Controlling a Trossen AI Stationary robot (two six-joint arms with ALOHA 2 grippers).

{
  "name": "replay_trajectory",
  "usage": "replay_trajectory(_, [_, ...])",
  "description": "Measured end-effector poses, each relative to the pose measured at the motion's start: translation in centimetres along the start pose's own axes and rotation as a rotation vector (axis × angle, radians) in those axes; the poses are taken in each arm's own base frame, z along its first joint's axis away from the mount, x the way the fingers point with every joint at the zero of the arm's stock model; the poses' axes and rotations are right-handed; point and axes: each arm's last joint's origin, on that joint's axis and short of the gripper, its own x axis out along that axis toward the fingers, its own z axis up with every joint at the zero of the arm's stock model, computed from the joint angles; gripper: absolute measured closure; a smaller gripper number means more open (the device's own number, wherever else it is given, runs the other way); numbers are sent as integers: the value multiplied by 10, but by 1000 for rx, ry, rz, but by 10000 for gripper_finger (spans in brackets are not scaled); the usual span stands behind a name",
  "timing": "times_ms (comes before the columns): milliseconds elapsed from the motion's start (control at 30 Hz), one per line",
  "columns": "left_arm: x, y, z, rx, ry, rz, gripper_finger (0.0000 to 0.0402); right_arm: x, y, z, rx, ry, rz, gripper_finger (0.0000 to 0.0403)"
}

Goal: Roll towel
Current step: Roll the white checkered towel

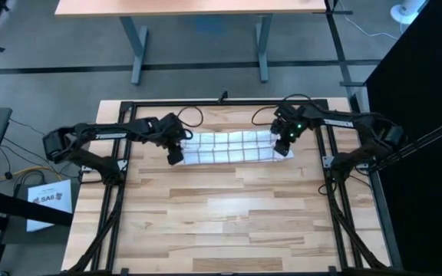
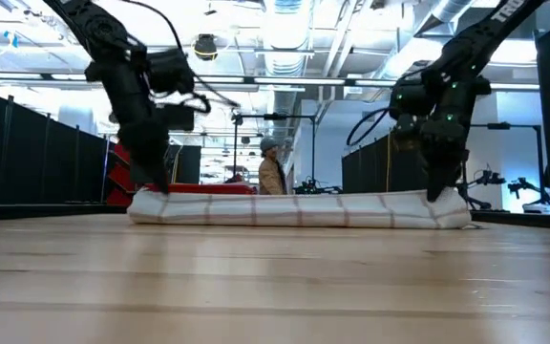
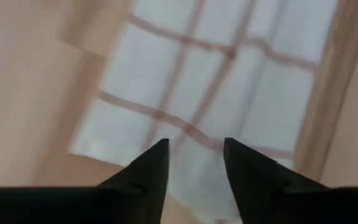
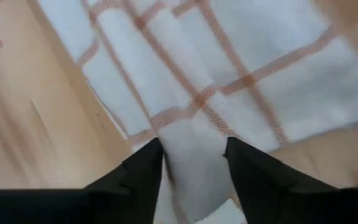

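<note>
The towel (image 1: 230,146) is seen as a long narrow band at the table's (image 1: 229,222) far side, pinched at its ends by the left gripper (image 1: 176,156) and right gripper (image 1: 284,146). Cloth is held between both pairs of part-closed fingers. Rolling is judged well begun but unfinished.
</note>
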Motion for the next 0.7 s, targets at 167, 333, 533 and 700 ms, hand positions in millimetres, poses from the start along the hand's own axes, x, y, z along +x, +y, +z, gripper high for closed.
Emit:
replay_trajectory(167, [-25, 5, 4, 21, -89, 161, 244, -19, -2, 0, -20, -88, -100, 212])
replay_trajectory(333, [-40, -11, 2, 55, -128, 74, 243, -32, 17, 1, -149, -170, -77, 211])
replay_trajectory(533, [-43, -60, 3, 168, -151, -40, 243, -31, 56, -1, -340, -180, -13, 208])
replay_trajectory(700, [-34, -97, 0, 249, -142, -14, 243, -15, 83, -2, -461, -117, 15, 197])
